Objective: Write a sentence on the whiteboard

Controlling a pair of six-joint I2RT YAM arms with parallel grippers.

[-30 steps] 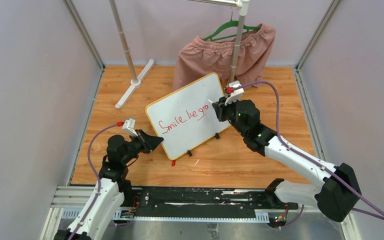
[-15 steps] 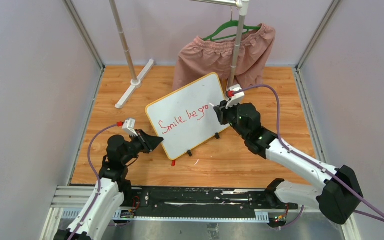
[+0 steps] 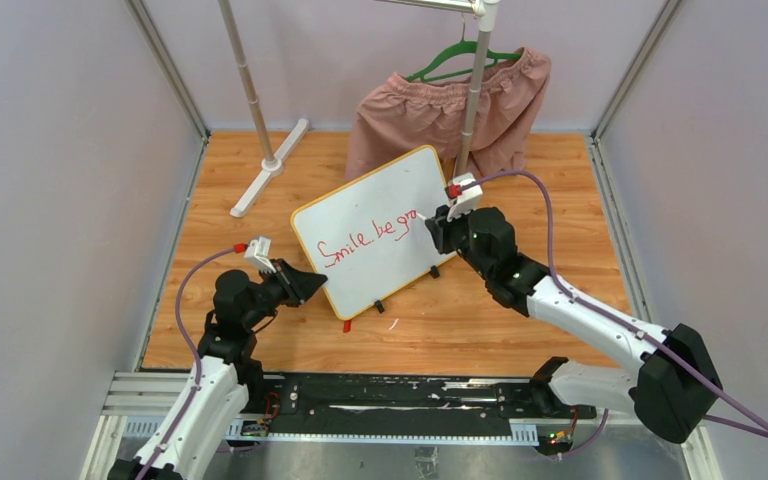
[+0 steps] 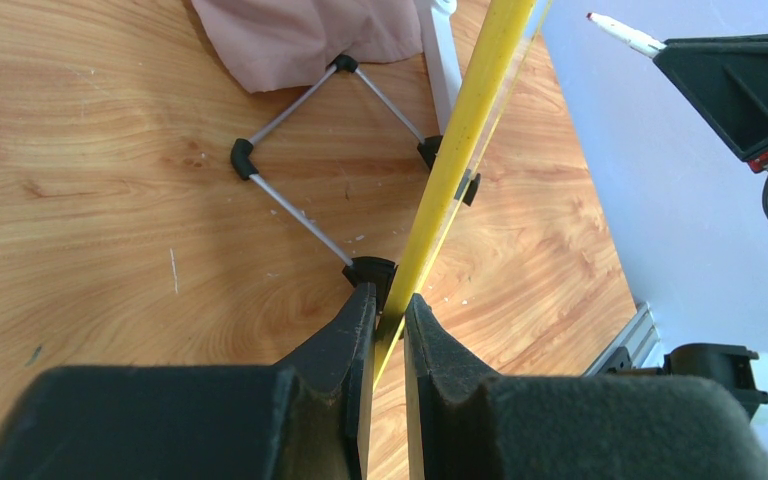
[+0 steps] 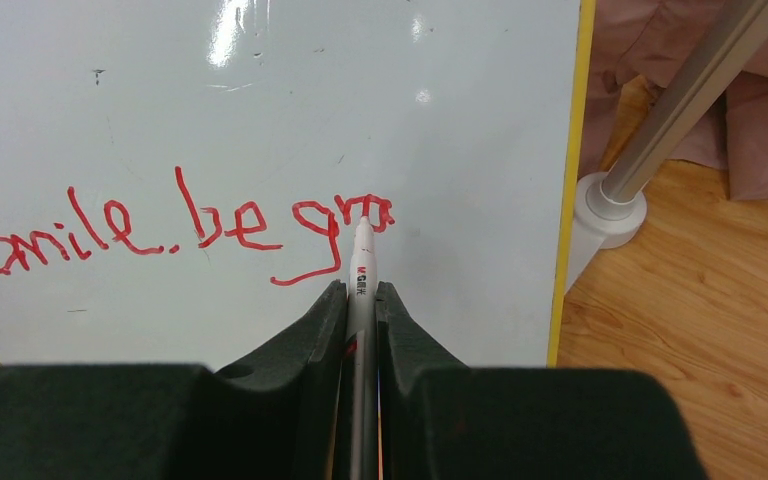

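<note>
The whiteboard [image 3: 390, 185], white with a yellow rim, stands tilted on the wooden floor. Red cursive words of the sentence [image 3: 365, 240] slant across it and read "Smile. be gra" [image 5: 175, 225]. My left gripper [image 3: 316, 284] is shut on the board's lower left edge; in the left wrist view the yellow rim [image 4: 465, 130] runs between my jaws [image 4: 390, 300]. My right gripper [image 3: 432, 222] is shut on a grey-white marker [image 5: 362, 262], whose red tip hovers close to the board at the last letter, just ahead of the jaws [image 5: 361, 290].
A clothes rack pole [image 3: 472, 90] stands right behind the board, with pink shorts [image 3: 430, 110] on a green hanger. The rack's white foot [image 3: 270, 165] lies at the back left. A red cap [image 3: 347, 325] lies on the floor below the board. Grey walls close both sides.
My right gripper and the marker have shifted slightly left and nearer along the board at the last red letter. The left arm and the board have not moved.
</note>
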